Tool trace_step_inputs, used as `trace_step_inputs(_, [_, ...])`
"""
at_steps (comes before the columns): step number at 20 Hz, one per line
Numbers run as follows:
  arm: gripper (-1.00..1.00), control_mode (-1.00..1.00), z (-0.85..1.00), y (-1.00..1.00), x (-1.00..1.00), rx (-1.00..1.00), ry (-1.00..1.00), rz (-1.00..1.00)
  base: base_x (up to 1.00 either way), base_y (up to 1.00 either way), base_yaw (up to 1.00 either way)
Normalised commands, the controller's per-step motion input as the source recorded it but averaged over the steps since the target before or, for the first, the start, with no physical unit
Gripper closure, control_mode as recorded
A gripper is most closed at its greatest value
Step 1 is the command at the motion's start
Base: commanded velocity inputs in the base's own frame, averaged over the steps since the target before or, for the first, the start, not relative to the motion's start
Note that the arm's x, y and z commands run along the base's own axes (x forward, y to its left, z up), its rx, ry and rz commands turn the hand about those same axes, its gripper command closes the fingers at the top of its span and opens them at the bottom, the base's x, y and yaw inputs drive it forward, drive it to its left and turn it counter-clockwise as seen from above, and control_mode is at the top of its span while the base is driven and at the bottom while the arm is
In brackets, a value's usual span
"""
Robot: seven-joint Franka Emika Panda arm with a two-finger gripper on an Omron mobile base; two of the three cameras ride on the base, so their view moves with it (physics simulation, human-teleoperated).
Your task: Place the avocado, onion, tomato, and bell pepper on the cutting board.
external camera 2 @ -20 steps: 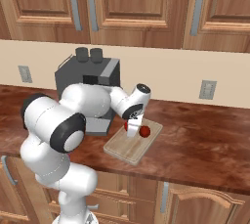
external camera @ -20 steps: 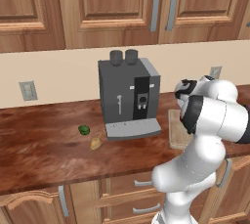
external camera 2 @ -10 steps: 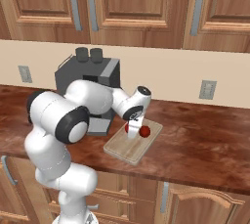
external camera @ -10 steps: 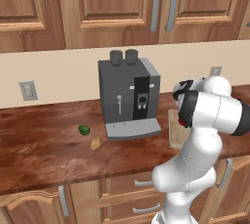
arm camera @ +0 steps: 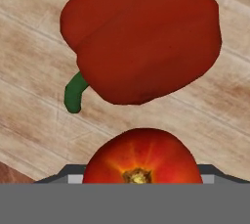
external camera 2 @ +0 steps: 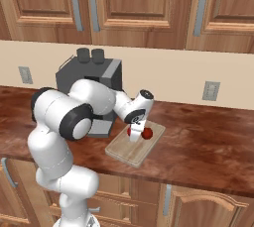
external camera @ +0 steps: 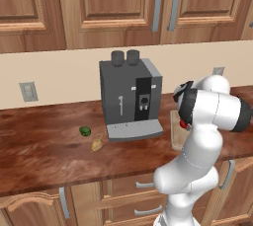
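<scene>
In the hand view the smooth red tomato sits between my fingertips, and my gripper is shut on it low over the pale wooden cutting board. Just beyond it, the lumpy red bell pepper with its green stem lies on the board; the right base view has the bell pepper to the right of the gripper. Over on the dark counter, left of the coffee machine, are the dark green avocado and the tan onion. My arm hides most of the cutting board in the left base view.
A grey coffee machine stands at the back of the counter, just left of the board. Wall outlets sit on the backsplash, with wooden cabinets above. Bare counter stretches to the right of the board.
The gripper stays low over the board with the tomato. The arm's upper links have shifted slightly.
</scene>
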Motion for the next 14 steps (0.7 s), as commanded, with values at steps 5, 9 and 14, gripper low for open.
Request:
trace_step_inputs(5, [1.0, -1.0, -0.13, 0.0, 0.05, 0.0, 0.0, -0.01, 0.0, 0.0, 0.0])
trace_step_inputs(9, [1.0, -1.0, -0.13, 0.0, 0.03, 0.0, 0.0, -0.01, 0.0, 0.0, 0.0])
trace_step_inputs(14, [-1.0, -1.0, -0.14, 0.0, 0.02, 0.0, 0.0, -0.02, 0.0, 0.0, 0.0])
